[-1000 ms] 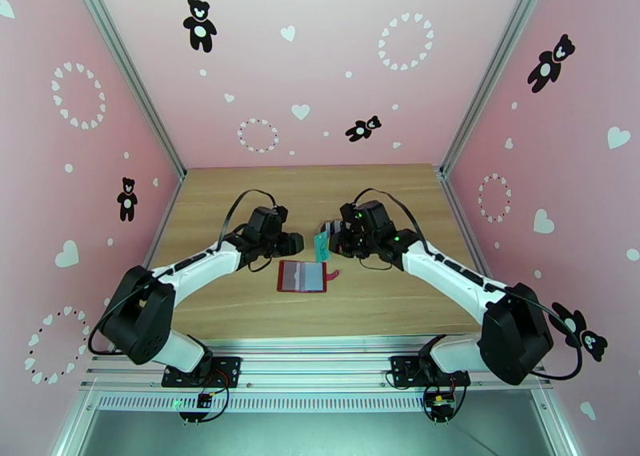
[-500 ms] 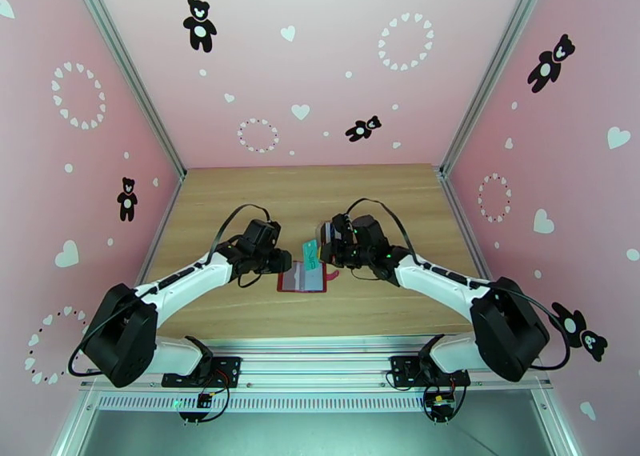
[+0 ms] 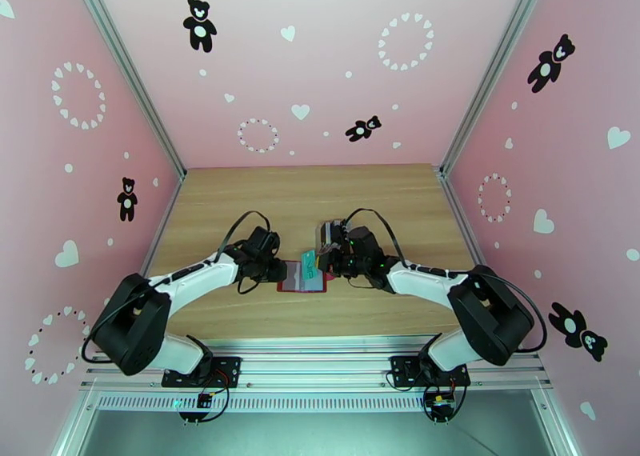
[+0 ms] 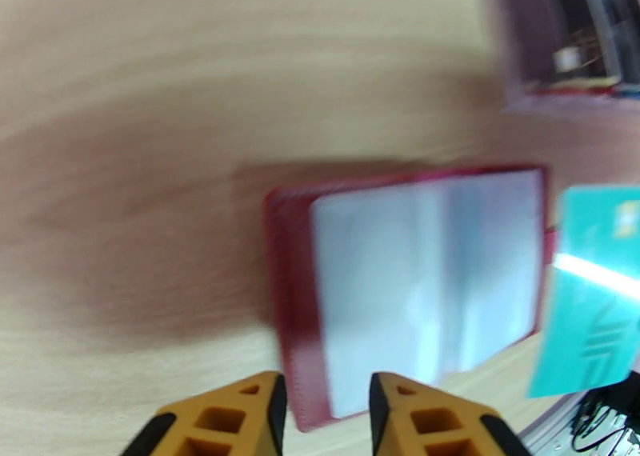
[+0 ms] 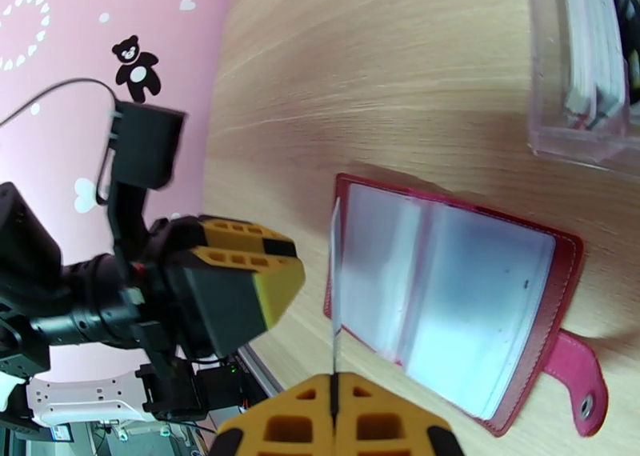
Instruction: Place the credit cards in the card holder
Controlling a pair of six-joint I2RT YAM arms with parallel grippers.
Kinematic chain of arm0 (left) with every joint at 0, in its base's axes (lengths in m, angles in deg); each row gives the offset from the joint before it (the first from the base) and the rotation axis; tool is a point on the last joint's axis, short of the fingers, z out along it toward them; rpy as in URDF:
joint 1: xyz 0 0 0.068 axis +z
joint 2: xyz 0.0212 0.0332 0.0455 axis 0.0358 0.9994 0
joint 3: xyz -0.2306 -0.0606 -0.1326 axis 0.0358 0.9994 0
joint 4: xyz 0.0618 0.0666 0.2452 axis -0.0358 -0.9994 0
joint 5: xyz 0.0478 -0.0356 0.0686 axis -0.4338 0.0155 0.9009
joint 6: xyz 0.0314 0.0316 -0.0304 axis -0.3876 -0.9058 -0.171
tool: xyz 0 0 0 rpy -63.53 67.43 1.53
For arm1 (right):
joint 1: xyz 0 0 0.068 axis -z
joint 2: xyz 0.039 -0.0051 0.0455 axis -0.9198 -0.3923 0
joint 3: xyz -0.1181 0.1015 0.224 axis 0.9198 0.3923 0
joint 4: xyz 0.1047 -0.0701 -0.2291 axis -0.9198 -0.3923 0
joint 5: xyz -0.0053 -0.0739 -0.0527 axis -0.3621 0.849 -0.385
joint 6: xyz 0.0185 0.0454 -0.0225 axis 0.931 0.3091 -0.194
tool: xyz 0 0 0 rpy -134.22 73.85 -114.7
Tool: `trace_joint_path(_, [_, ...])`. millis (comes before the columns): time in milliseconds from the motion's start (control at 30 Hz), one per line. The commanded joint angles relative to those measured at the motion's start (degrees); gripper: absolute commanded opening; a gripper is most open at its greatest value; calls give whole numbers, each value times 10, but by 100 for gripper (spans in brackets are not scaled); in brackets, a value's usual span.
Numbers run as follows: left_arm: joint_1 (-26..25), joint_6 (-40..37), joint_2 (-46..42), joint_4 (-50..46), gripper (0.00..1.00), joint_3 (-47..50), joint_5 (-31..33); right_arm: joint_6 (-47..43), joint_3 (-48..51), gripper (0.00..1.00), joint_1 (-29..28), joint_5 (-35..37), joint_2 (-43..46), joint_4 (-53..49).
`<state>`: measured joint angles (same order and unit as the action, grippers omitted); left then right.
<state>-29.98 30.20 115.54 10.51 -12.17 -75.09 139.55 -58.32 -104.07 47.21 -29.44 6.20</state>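
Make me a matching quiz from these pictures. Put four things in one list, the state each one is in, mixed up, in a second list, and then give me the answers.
Things:
1. teal card
2. card holder
3. clear rack
4. left gripper

States:
A. fingers apart, nothing held
B. lying open on the table
C. pinched edge-on in the right gripper
D. cards standing in it

Pairs: 1-C, 2-B, 3-D, 4-A

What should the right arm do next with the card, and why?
Probably lower the card toward a pocket mouth, tilting it flatter. The right gripper pinches the card over the open holder, not yet in a pocket; the left gripper hovers at the holder's edge.
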Motion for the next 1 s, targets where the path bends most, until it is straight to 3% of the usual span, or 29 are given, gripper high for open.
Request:
trace_joint_path(0, [-2,-10,10,11,35,10,8,15,14,0,-4,-2,-18,47])
trace_joint_path(967, [-2,-5,22,42,35,20,6,42,44,0,-8,-5,-83,131])
